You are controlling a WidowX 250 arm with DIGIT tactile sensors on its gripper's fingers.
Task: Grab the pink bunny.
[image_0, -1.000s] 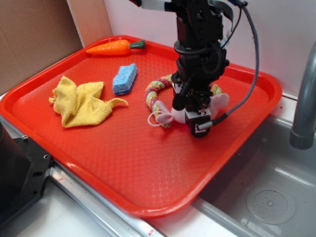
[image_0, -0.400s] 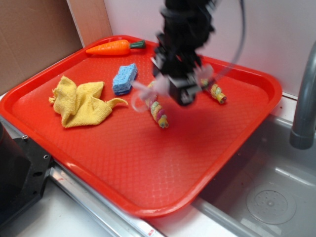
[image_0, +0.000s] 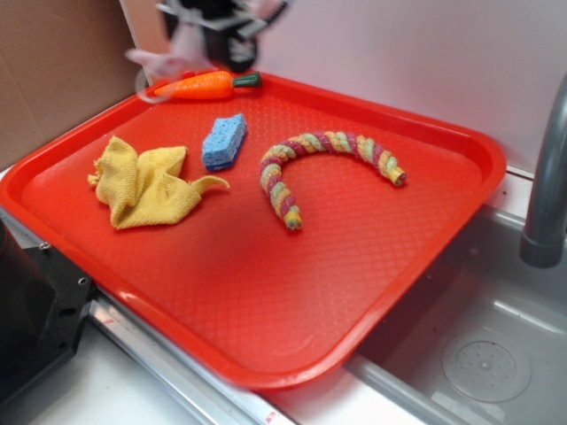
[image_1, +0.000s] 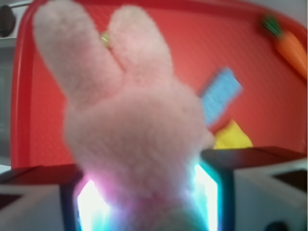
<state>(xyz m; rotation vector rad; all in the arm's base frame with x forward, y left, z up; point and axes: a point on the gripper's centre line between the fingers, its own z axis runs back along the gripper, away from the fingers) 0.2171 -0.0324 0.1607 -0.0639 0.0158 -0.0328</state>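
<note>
Since the earlier exterior frames, we noted that the gripper (image_0: 213, 35) had risen from the middle of the red tray (image_0: 266, 301) to its far-left corner, carrying the pink bunny (image_0: 173, 44) with it; the braided rope toy (image_0: 306, 159) was left exposed at tray centre.

Exterior view: the gripper appeared motion-blurred at the top edge of the frame, above the orange carrot (image_0: 205, 85). The bunny showed as a pale smear just left of the gripper, clear of the tray floor. The blue sponge (image_0: 224, 142) and the yellow cloth (image_0: 146, 181) lay toward the left edge of the tray, apart from each other.

Wrist view: the bunny (image_1: 130, 130) filled the frame, seated between the two fingers (image_1: 38, 192), which pressed against its lower body on both sides. We recorded the jaws as closed on the plush, only partly, to the width of its body. Its long axis ran straight out from the gripper, two fuzzy lobes pointing away from the palm. We judged the grasp complete, with the toy squarely centred between the fingers.
</note>
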